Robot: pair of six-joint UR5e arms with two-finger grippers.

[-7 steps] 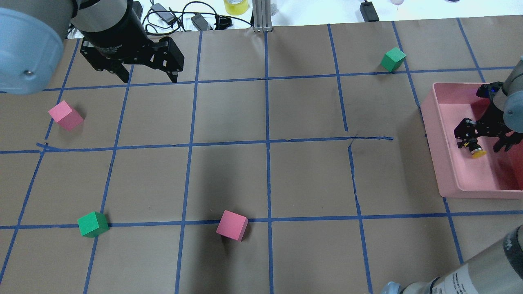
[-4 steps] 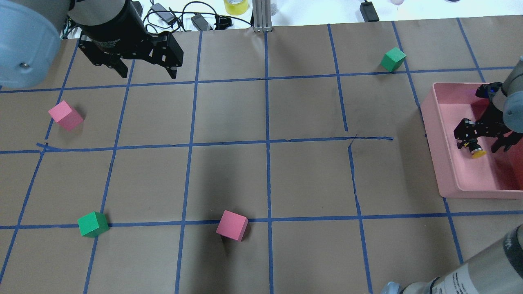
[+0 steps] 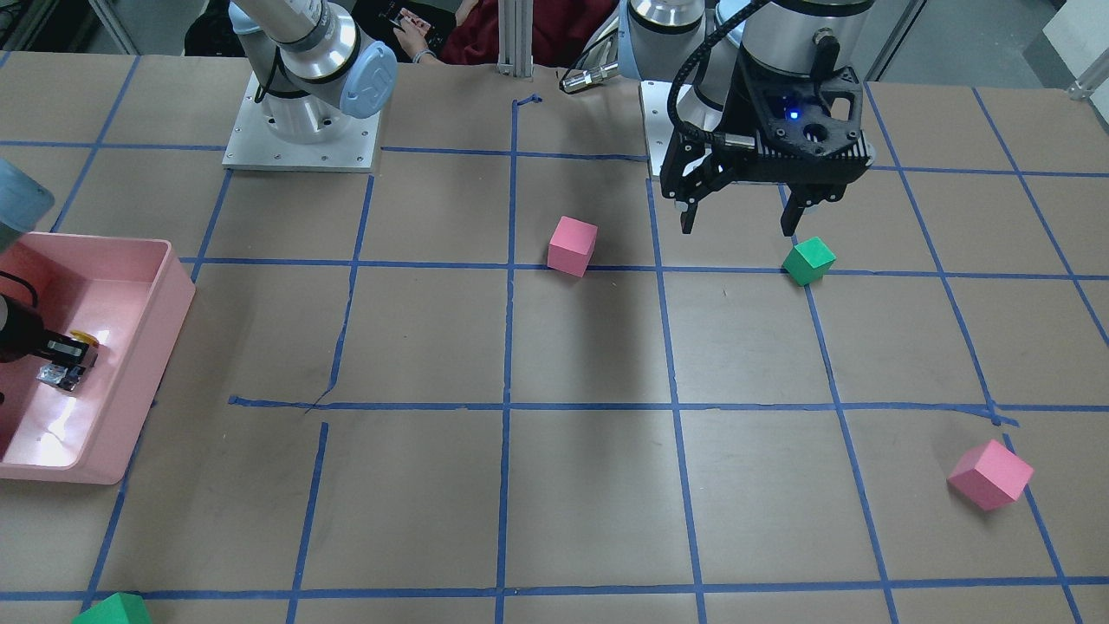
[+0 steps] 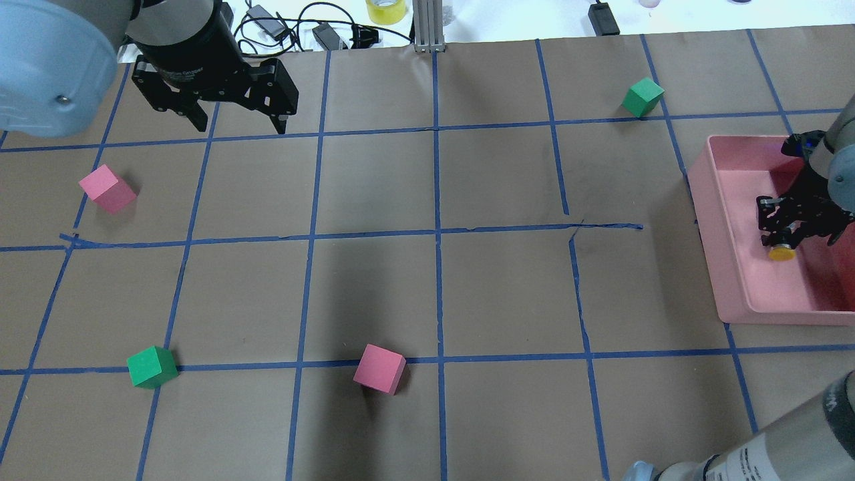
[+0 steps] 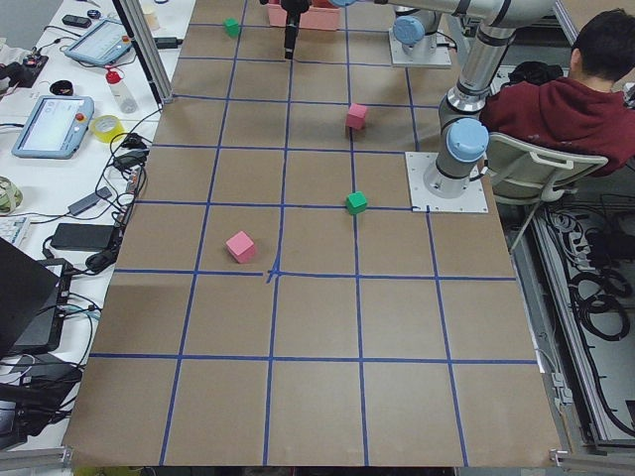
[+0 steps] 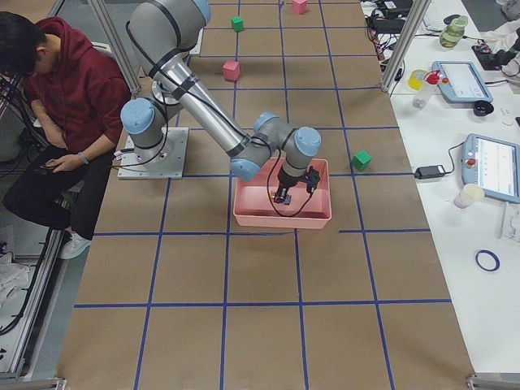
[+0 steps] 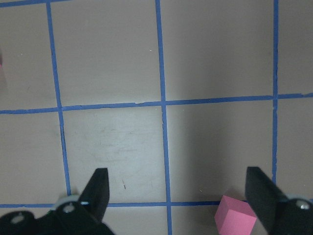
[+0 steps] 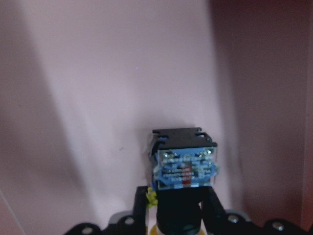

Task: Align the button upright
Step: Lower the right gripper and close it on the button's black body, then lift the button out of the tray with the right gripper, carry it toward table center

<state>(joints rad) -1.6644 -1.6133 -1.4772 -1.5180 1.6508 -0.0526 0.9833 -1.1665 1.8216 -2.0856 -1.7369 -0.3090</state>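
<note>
Yellow-capped button [image 4: 780, 252] overhead; right wrist shows its base.

- The middle of the brown paper counter [image 4: 501, 287], gridded with blue tape [image 4: 439, 300], lies bare: broad passage across the overhead view.
- The margins hold obstacles: pink foam cube [image 4: 379, 369] lower centre, green foam cube [image 4: 152, 367] lower left, second pink cube [image 4: 107, 189] far left, second green cube [image 4: 642, 97] upper right.
- A pink plastic bin [image 4: 711, 234] at the right edge walls in the right tool [image 4: 788, 237], which clamps the yellow-capped push-button [image 4: 780, 253]; access is from above.
- The left tool [image 4: 240, 125], jaws spread, hangs upper left over bare counter.
</note>
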